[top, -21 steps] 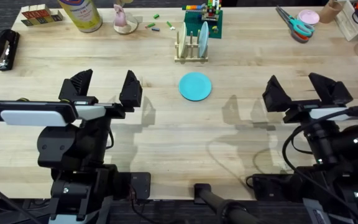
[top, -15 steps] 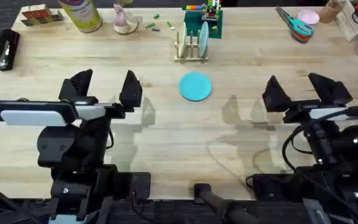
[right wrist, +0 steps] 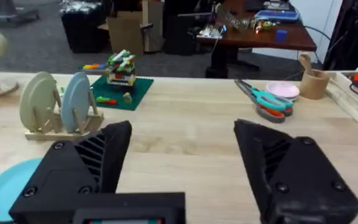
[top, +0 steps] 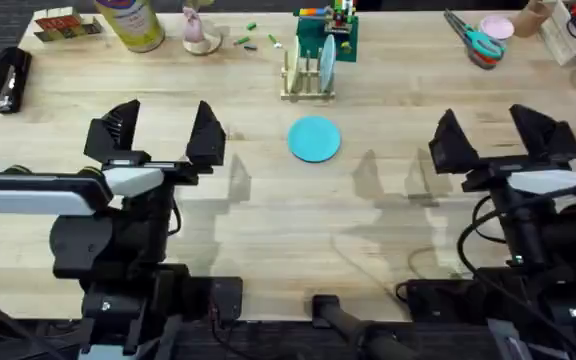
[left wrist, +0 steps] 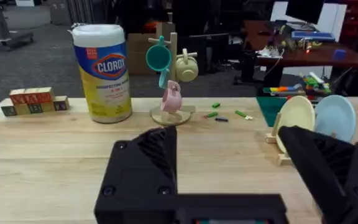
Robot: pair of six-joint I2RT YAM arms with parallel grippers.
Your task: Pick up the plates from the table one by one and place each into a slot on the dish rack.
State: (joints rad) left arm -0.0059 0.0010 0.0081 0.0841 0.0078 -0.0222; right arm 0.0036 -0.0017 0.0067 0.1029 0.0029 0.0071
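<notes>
On the desk (top: 268, 220), a blue plate (top: 314, 138) lay flat just before the rack (top: 308, 78), between my left claw (top: 160, 133) and right claw (top: 505, 133), both wide open and empty; lying so flat, it might have slid away from my fingers.

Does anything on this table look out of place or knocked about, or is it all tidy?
Mostly tidy. One blue plate lies flat on the table, alone in front of the dish rack, where two plates already stand upright. A few small green bits lie scattered near the back edge. Nothing looks spilled or broken.
</notes>
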